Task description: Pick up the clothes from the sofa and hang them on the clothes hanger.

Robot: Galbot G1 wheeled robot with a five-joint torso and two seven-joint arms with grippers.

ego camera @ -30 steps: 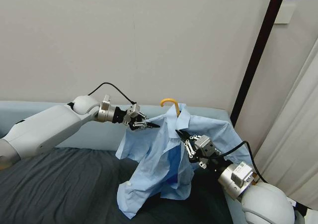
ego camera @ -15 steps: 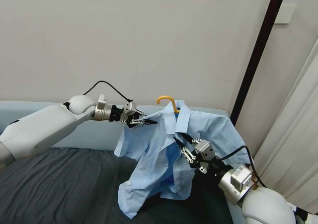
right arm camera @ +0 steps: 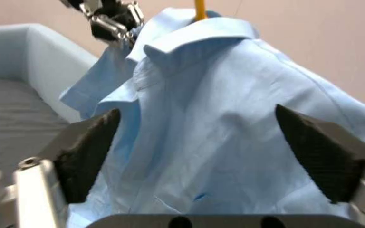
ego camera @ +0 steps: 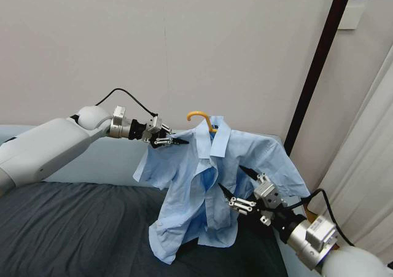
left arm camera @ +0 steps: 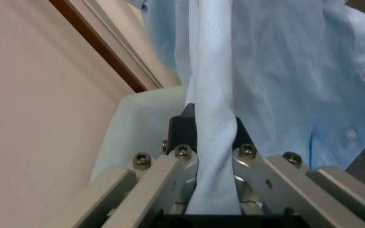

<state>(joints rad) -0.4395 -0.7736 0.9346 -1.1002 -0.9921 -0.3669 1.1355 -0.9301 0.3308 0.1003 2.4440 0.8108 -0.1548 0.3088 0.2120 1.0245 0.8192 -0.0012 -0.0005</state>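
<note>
Left gripper (ego camera: 178, 142) is raised above the sofa (ego camera: 73, 228) and clamped on a fold of the light blue shirt (ego camera: 209, 185) at the shoulder seam, just beside the collar. In the left wrist view its two dark pads (left arm camera: 182, 128) press that fold from either side, and the cloth runs straight down between the fingers.

The shirt hangs on a yellow hanger, whose hook (ego camera: 198, 116) rises out of the collar. The collar stands open and the front placket is partly unbuttoned. The short sleeves droop to both sides, and the hem hangs in front of the sofa's dark seat; whether it touches the cushion I cannot tell.

Lower down on the other side, the right gripper (ego camera: 230, 177) sits close in front of the shirt's lower front with its fingers spread wide apart. In the right wrist view both pads (right arm camera: 87, 142) flank the shirt front with nothing held between them.

A dark pole (ego camera: 313, 74) stands against the pale wall beyond the sofa's end, and a light curtain (ego camera: 368, 166) hangs beside it.
</note>
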